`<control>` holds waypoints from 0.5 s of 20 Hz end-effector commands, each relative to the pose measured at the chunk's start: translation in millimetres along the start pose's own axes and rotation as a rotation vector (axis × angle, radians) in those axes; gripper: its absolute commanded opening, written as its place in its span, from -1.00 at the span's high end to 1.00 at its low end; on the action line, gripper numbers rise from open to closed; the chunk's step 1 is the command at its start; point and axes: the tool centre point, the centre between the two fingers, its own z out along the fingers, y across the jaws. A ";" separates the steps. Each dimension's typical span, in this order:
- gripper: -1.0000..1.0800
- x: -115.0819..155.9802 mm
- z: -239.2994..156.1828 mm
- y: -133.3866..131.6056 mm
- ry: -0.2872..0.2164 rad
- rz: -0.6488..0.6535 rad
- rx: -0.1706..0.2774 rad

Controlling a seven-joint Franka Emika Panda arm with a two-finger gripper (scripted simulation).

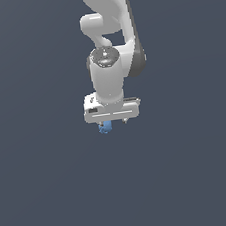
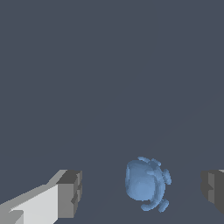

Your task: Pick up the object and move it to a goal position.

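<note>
The object (image 2: 146,184) is a small bright-blue lumpy, roundish item on the plain dark-grey floor. In the wrist view it lies between my two dark-padded fingertips (image 2: 70,193), nearer the far one, with a gap on each side, so nothing touches it. My gripper (image 2: 142,192) is open around it. In the exterior view the white arm hangs straight down over it, and the object (image 1: 105,128) peeks out just under the gripper (image 1: 114,121), on the exterior view's left side of the hand. The fingertips themselves are mostly hidden there.
Only the flat dark-grey floor (image 1: 194,175) surrounds the arm on all sides. No other object, container or edge shows in either view.
</note>
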 end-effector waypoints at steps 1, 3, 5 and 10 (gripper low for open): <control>-0.92 0.0 0.0 0.0 0.000 0.000 0.000; -0.92 0.2 -0.9 1.1 0.000 -0.001 -0.001; -0.92 1.0 -3.6 4.1 0.002 -0.005 -0.003; -0.92 3.6 -11.9 11.7 0.006 -0.016 -0.011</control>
